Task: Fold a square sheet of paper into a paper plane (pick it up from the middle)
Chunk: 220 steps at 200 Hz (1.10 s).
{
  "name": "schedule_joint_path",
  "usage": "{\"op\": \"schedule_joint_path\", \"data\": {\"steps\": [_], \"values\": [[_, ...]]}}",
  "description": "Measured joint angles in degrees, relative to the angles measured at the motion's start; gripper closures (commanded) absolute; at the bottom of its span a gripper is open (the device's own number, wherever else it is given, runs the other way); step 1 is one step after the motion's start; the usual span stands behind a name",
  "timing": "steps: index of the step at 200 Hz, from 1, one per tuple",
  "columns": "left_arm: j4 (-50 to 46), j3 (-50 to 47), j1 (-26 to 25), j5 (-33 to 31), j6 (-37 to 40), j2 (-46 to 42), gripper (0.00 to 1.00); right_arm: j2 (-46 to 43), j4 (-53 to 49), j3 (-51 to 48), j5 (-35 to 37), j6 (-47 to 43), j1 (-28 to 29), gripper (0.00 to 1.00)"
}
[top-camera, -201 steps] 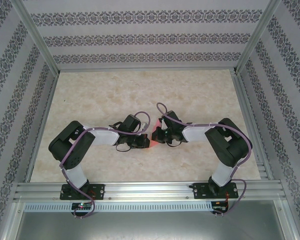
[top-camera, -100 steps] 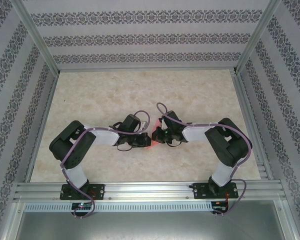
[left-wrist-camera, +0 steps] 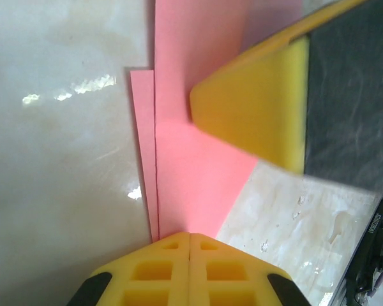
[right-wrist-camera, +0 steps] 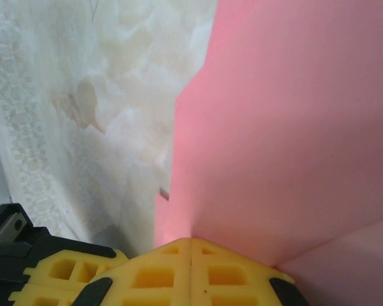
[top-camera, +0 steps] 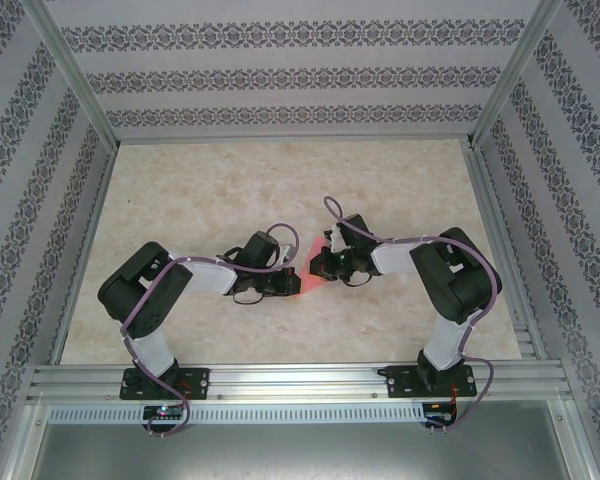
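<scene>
Two claws are closed over the same work. Our left gripper (left-wrist-camera: 189, 237) has its yellow fingertips shut over the near end of the thin pink-red paper sheet (left-wrist-camera: 191, 172). Our right gripper (right-wrist-camera: 190, 242) presses on that sheet from the opposite side, jaws closed and sliding along it. In the left wrist view one of the right gripper's yellow fingers (left-wrist-camera: 255, 121) looms over the sheet, blurred.

A narrow second layer shows along the sheet's left edge, so we judge the paper already creased at least once and the task to be mid-fold, far from a finished plane. The sheet sits between the two gripper heads on the pale marble-patterned table top (top-camera: 230, 190), in its near half.

Next, we think one claw must anchor the paper while the other carries its flap across and lines up the edges. That has to be done gently, since thin paper slips or tears.

From above, the gripper heads cover most of the sheet and leave a red sliver. We cannot make out its outline, the number of folds, or whether it lies flat.
</scene>
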Motion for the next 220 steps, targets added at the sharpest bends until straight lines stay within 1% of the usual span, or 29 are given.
{"op": "schedule_joint_path", "data": {"steps": [18,59,86,118,143,153,168,183,201,220], "values": [[0.70,-0.46,0.00,-0.11,0.00,-0.17,1.00,0.79,-0.44,0.96,-0.81,-1.07,-2.47,0.98],[1.11,-0.63,0.00,-0.09,0.00,-0.22,1.00,2.03,-1.90,3.41,-0.02,-2.78,-8.33,0.98],[1.11,-0.59,0.00,-0.09,0.02,-0.22,1.00,3.10,-4.07,5.97,0.81,-4.02,-10.82,0.98],[0.63,-0.28,0.00,-0.07,0.39,-0.22,1.00,3.08,-7.02,9.33,7.08,-5.29,-13.33,0.96],[-0.57,0.31,0.00,-0.07,0.70,-0.24,1.00,0.70,-8.85,10.12,10.51,-5.27,-14.36,0.89],[-1.49,0.66,0.00,-0.07,0.76,-0.35,0.96,-1.75,-9.22,9.64,11.37,-5.01,-14.10,0.83],[-3.13,0.98,0.00,-0.09,0.85,-0.79,0.86,-6.84,-9.25,7.74,12.41,-4.26,-12.96,0.70],[-4.96,1.33,0.00,0.02,0.79,-1.64,0.73,-12.74,-9.01,4.76,13.29,-2.67,-10.78,0.59],[-7.63,1.95,-0.22,-1.27,0.35,-3.72,0.60,-19.04,-8.52,0.52,14.58,0.07,-7.52,0.53],[-9.20,2.14,-0.26,-3.48,-0.35,-6.97,0.52,-23.17,-8.17,-3.96,16.11,4.02,-4.55,0.48]]}}
